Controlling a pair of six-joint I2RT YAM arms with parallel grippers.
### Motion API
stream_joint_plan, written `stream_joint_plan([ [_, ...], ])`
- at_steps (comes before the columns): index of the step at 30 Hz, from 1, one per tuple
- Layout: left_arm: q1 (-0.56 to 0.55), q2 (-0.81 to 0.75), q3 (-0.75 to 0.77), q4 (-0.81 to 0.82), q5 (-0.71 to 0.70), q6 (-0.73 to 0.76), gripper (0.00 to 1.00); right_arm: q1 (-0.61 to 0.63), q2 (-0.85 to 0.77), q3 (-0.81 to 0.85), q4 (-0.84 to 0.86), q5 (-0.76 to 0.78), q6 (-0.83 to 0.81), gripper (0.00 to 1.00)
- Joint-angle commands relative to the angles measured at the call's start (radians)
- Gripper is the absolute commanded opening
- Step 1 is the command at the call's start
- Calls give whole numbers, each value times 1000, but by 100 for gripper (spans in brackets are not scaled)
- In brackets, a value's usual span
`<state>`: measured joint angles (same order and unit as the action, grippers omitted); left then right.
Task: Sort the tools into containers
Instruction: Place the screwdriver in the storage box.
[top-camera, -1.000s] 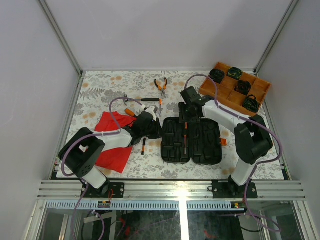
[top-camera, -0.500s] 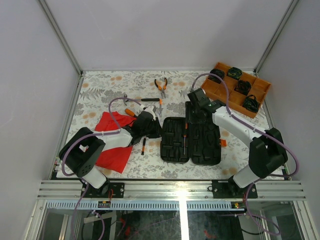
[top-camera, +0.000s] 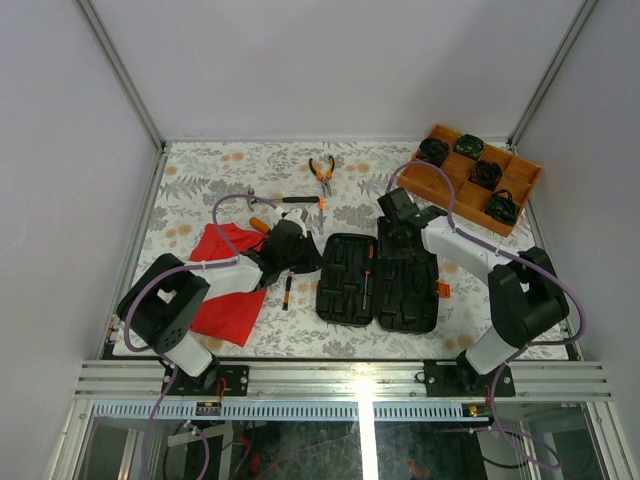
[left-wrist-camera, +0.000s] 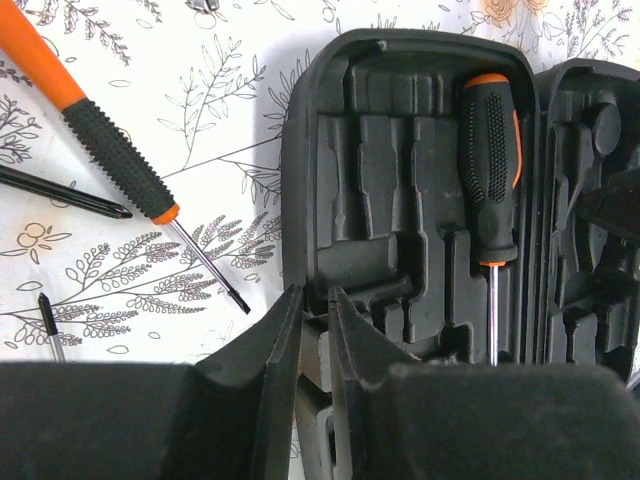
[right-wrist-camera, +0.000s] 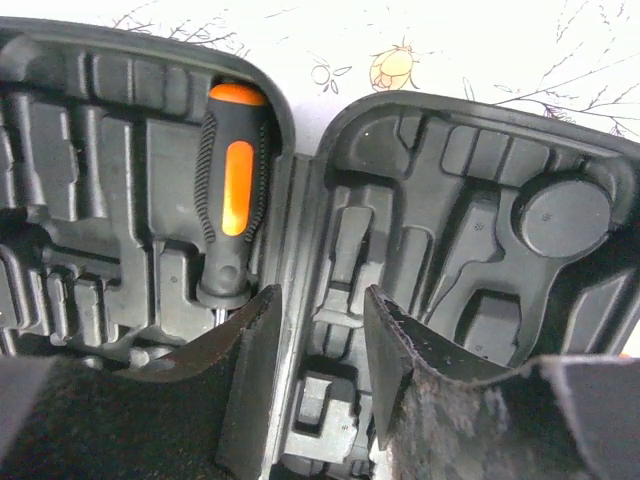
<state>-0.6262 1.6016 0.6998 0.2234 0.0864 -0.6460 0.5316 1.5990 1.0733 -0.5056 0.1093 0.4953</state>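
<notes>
Tool case (top-camera: 345, 282) (screwdriver (left-wrist-camera: 490, 170) slotted): left pincer (left-wrist-camera: 314, 293) shut empty by its rim, right pincer (right-wrist-camera: 320, 292) released.

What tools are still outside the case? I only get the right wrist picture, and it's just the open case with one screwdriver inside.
Observer: The orange-handled pliers lie on the table beyond the case.
Operator: Any other screwdrivers?
Observer: Yes, an orange-and-black screwdriver lies on the table left of the case.
Operator: Where's the left claw?
Observer: The left claw sits at the case's left rim, fingers close together; I can't tell whether it grips.
</notes>
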Motion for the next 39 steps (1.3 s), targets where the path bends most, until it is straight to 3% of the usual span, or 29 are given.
stream_joint_plan([
  [1, 8, 4, -15, -25, -3, 20, 0, -41, 36, 5, 38, -61, -23, 43],
  [8, 8, 0, -19, -5, 30, 23, 0, -86, 134, 77, 84, -135, -97, 33],
  [14, 7, 3, -26, 22, 70, 26, 0, -97, 187, 165, 98, -127, -182, 32],
  [21, 8, 7, -23, 19, 65, 19, 0, -97, 33, 146, 100, -33, -174, 42],
  [29, 8, 12, -17, 11, 66, 20, 0, -83, -33, 51, 68, -139, -28, 36],
  [33, 8, 18, -15, 15, 81, 22, 8, -82, -29, 9, 83, -152, 10, 36],
  [39, 8, -4, -27, 28, 79, 24, 20, -81, 23, 25, 87, -213, 2, 44],
])
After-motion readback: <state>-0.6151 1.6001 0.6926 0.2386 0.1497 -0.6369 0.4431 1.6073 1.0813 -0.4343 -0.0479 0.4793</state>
